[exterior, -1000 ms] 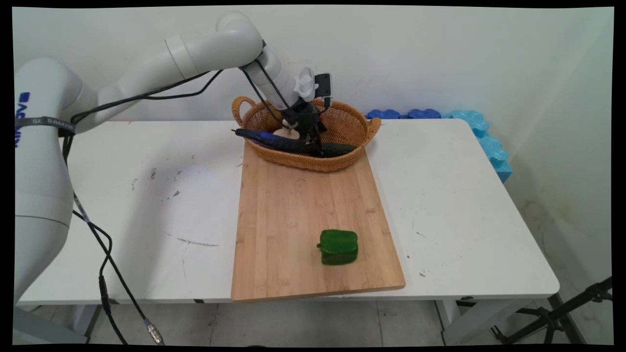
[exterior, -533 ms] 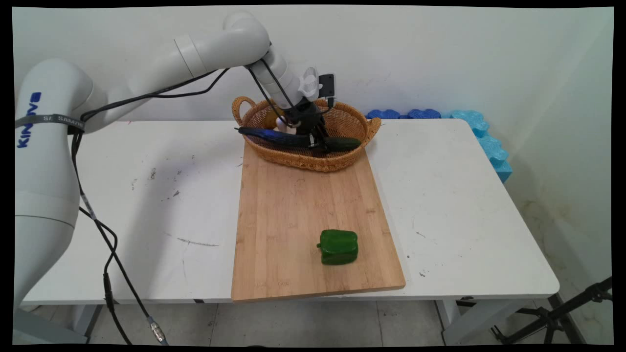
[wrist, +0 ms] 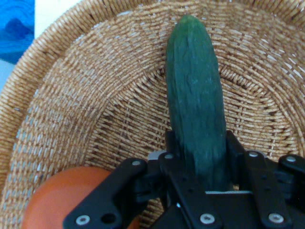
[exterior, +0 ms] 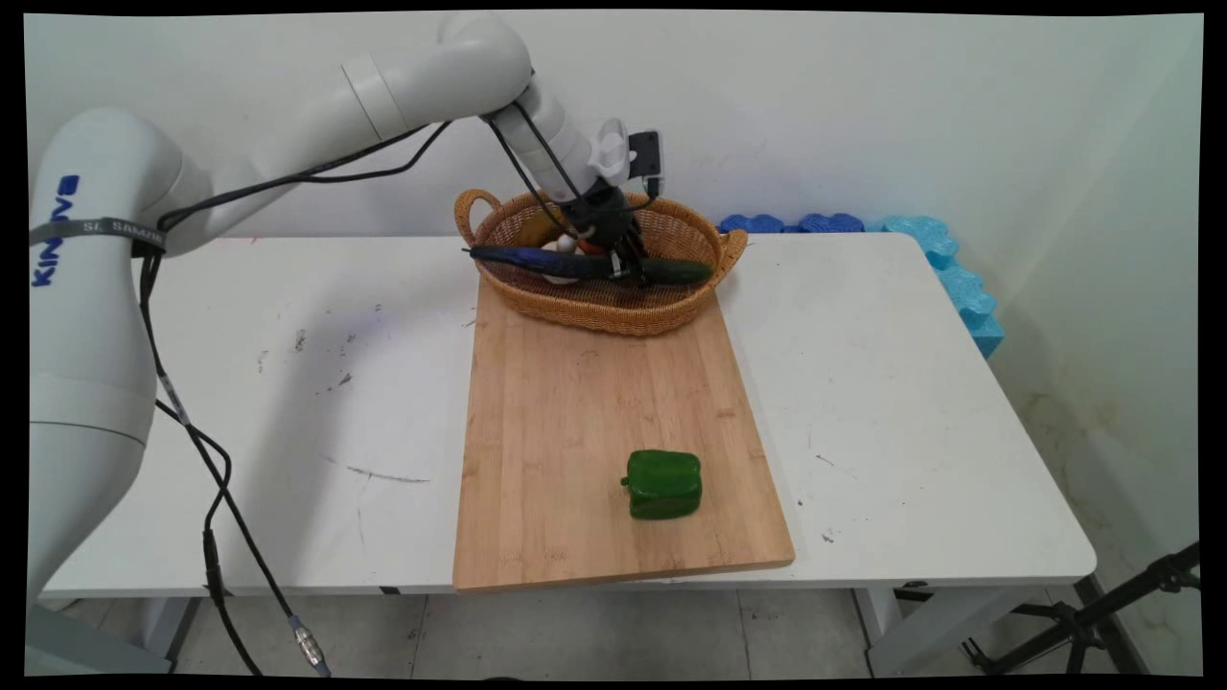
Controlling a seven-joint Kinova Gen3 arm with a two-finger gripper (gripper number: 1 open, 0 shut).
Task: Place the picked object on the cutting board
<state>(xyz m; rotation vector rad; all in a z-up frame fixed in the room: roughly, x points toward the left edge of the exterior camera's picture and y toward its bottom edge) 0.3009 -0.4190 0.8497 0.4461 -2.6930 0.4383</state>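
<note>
My gripper is shut on a long dark green cucumber, which is still down in the wicker basket at the far end of the cutting board. In the hand view the cucumber runs up from between the fingers, against the basket's woven floor. An orange-red round thing lies in the basket beside the gripper. A pale item and a red one show in the basket behind the cucumber in the main view.
A wooden cutting board lies along the table's middle, with a green bell pepper near its front end. Blue foam pieces line the table's far right edge. Black cables hang from the arm at the left.
The gripper has closed on the cucumber in the basket, and has shifted slightly right.
</note>
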